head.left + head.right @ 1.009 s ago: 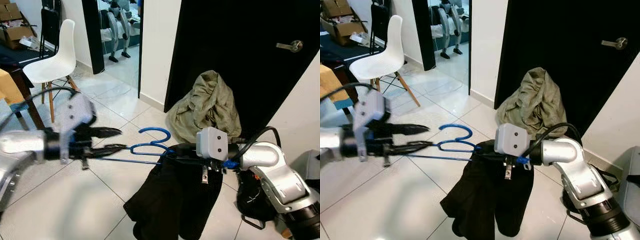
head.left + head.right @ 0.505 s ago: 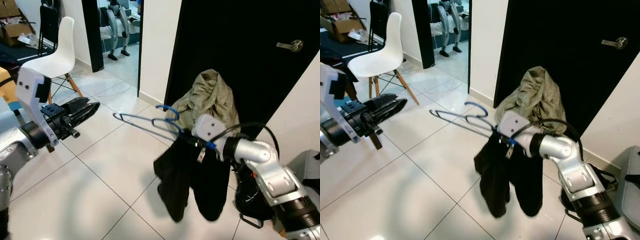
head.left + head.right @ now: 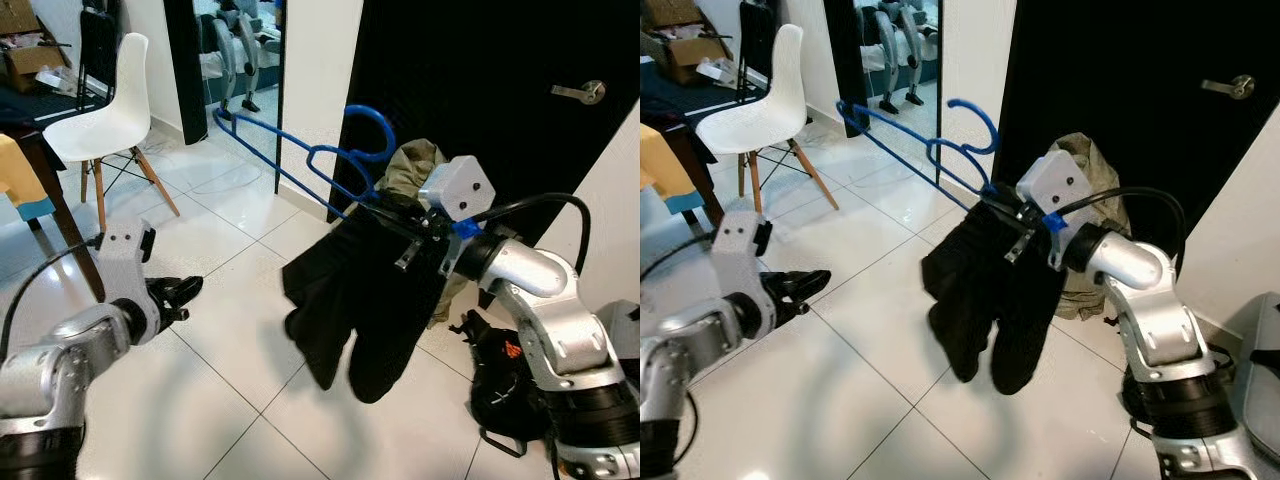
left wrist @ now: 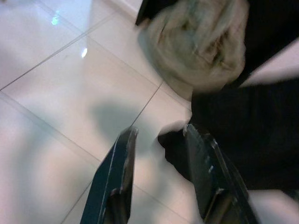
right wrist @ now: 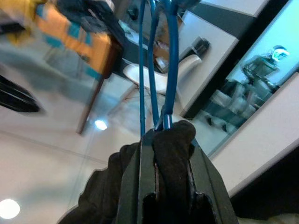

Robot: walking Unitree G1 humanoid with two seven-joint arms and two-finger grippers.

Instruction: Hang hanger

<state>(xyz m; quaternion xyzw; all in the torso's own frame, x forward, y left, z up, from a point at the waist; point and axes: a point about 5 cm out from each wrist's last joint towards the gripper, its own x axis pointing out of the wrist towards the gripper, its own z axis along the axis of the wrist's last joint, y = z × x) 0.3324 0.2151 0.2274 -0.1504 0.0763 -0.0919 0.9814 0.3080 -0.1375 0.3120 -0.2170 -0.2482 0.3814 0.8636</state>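
Observation:
A blue wire hanger (image 3: 330, 150) is held up in front of the black door (image 3: 500, 150), its hook (image 3: 372, 128) pointing up and its bar slanting toward the doorway at the left. A black garment (image 3: 350, 290) hangs from it. My right gripper (image 3: 402, 218) is shut on the hanger where the garment bunches, and the right wrist view shows the blue wires (image 5: 159, 60) running out from between the fingers (image 5: 140, 177). My left gripper (image 3: 188, 289) is low at the left, open with nothing between its fingers (image 4: 124, 158).
An olive garment (image 3: 412, 165) is heaped against the door below the lever handle (image 3: 580, 92). A white chair (image 3: 105, 120) and a brown table (image 3: 50, 190) stand at the left. A black bag (image 3: 500, 385) lies on the tiled floor by my right side.
The right arm has swung the hanger and black garment up and toward the door. The left gripper, which was open beside the hanger's bar a second ago, has moved away and dropped low to the left.

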